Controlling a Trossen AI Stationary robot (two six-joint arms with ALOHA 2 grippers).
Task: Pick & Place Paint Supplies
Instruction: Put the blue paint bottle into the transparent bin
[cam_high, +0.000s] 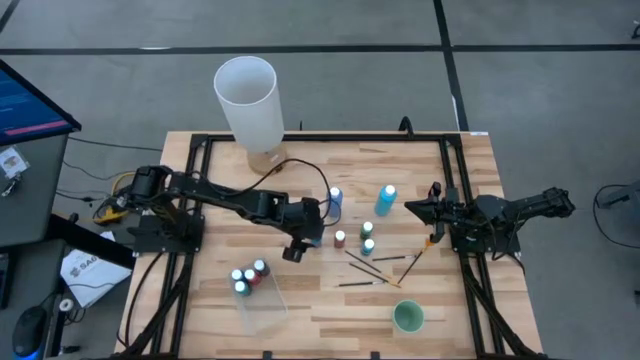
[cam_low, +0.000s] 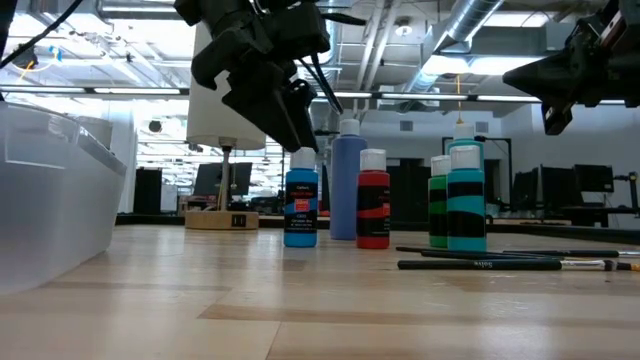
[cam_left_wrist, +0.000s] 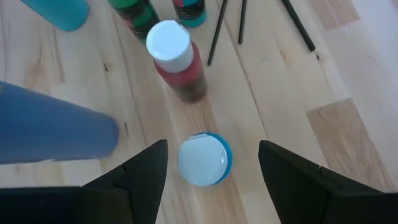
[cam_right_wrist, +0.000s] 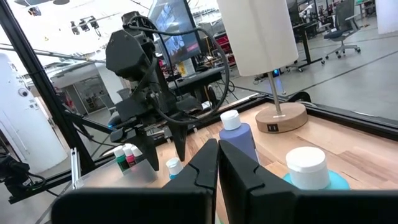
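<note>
A small blue bottle with a white cap (cam_left_wrist: 204, 158) stands upright on the wooden table (cam_high: 300, 310). My left gripper (cam_left_wrist: 211, 171) hangs over it, open and pointing steeply down. One finger stands on each side of the cap with a gap to it. In the low view the fingers (cam_low: 285, 110) reach down to the cap of this bottle (cam_low: 301, 205). Beside it stand a taller blue bottle (cam_high: 334, 200), a red bottle (cam_left_wrist: 177, 59), green and teal bottles (cam_low: 455, 200), and thin dark brushes (cam_high: 370, 268) lie on the table. My right gripper (cam_high: 412, 208) waits shut at the table's right side.
A clear bin (cam_high: 262, 300) holding small bottles (cam_high: 248, 277) sits near the front left. A tall white cylinder on a wooden base (cam_high: 248, 100) stands at the far edge. A small green cup (cam_high: 408, 317) sits near the front right. A black frame edges the table.
</note>
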